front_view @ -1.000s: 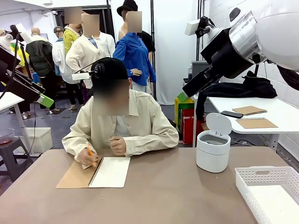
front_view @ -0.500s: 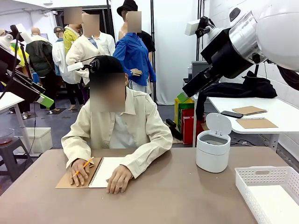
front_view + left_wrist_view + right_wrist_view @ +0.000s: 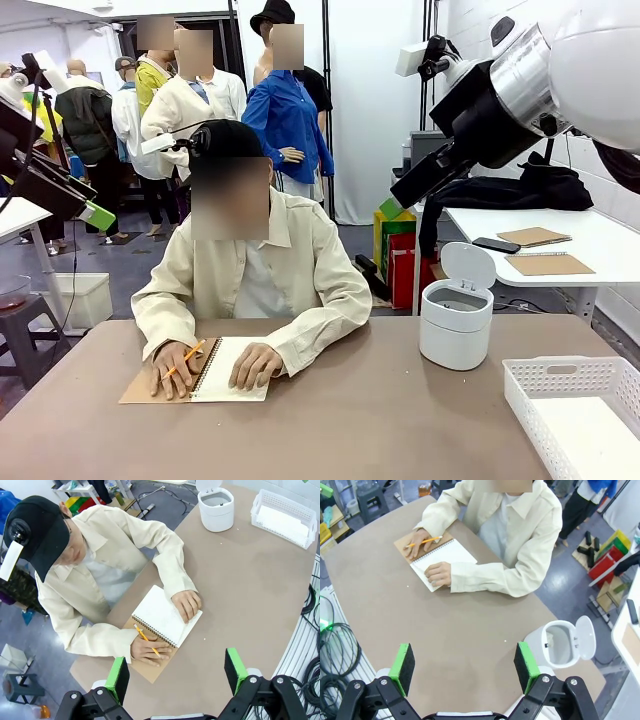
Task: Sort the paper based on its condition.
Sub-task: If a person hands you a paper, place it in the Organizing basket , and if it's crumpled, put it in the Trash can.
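White paper [image 3: 285, 524] lies flat, lengthwise along the basket [image 3: 259, 511]; left claw [image 3: 176, 655] and right claw [image 3: 464, 645] both hang released.

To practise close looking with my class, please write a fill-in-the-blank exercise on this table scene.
1. One hand holds a ___ over the notebook.
2. The lid of the bin is ___.
3. The basket stands on the robot's ___ side of the table.

Missing words: pencil; open; right.
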Robot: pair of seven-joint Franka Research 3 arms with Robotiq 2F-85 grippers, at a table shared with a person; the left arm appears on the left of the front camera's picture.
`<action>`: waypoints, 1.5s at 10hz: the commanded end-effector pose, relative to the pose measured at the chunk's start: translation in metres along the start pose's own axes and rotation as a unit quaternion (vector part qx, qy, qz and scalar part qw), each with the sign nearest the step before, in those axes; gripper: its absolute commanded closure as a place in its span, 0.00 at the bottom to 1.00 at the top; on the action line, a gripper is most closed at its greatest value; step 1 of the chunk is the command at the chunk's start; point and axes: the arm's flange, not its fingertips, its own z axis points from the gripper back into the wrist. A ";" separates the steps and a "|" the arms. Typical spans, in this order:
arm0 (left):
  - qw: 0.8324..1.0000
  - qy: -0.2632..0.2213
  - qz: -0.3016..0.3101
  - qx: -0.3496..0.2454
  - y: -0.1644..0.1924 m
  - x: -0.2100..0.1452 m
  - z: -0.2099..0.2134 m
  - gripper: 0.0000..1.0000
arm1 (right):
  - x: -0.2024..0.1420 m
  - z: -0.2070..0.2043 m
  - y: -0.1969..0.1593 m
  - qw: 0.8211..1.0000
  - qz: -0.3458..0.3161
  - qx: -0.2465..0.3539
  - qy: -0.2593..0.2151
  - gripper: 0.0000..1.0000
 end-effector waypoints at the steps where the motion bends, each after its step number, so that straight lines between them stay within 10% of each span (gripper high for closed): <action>1: 1.000 0.000 0.000 0.000 0.000 0.000 0.000 0.00 | 0.000 -0.001 0.000 1.000 0.000 -0.002 -0.002 0.00; 15: 1.000 0.000 0.000 0.000 0.000 0.000 0.000 0.00 | 0.000 -0.001 0.000 1.000 0.000 -0.002 -0.002 0.00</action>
